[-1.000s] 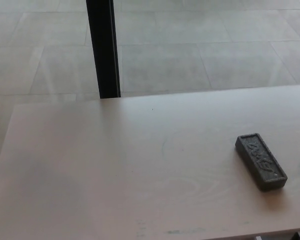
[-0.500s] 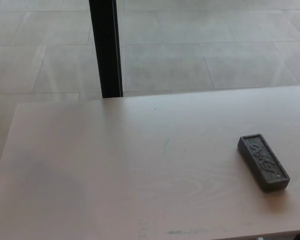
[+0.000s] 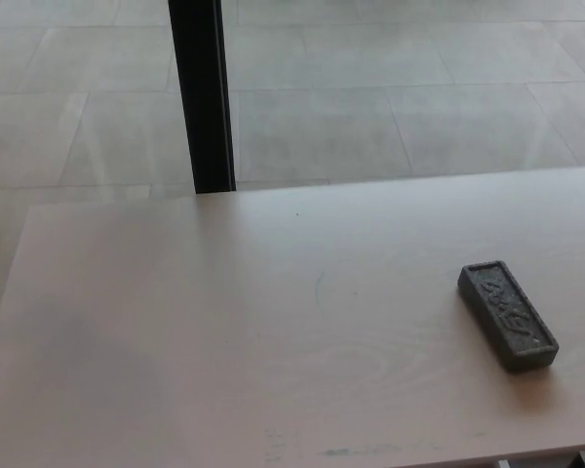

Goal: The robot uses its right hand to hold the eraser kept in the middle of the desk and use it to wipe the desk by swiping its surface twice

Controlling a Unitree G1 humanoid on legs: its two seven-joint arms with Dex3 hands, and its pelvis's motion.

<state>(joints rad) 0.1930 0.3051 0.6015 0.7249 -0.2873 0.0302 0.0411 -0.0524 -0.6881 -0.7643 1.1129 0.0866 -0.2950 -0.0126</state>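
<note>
— What moved since half a second ago?
— Only the camera shifted; the desk (image 3: 224, 331) and eraser (image 3: 507, 314) stayed put.
— The eraser?
— Dark grey block, lying flat, right side of the desk.
— Hands?
— Neither shows.

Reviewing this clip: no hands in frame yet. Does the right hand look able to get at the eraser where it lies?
Probably yes. The eraser lies flat on the right side of the desk, with nothing beside or on it, so the way from the right looks free. The right hand itself is out of view.
</note>
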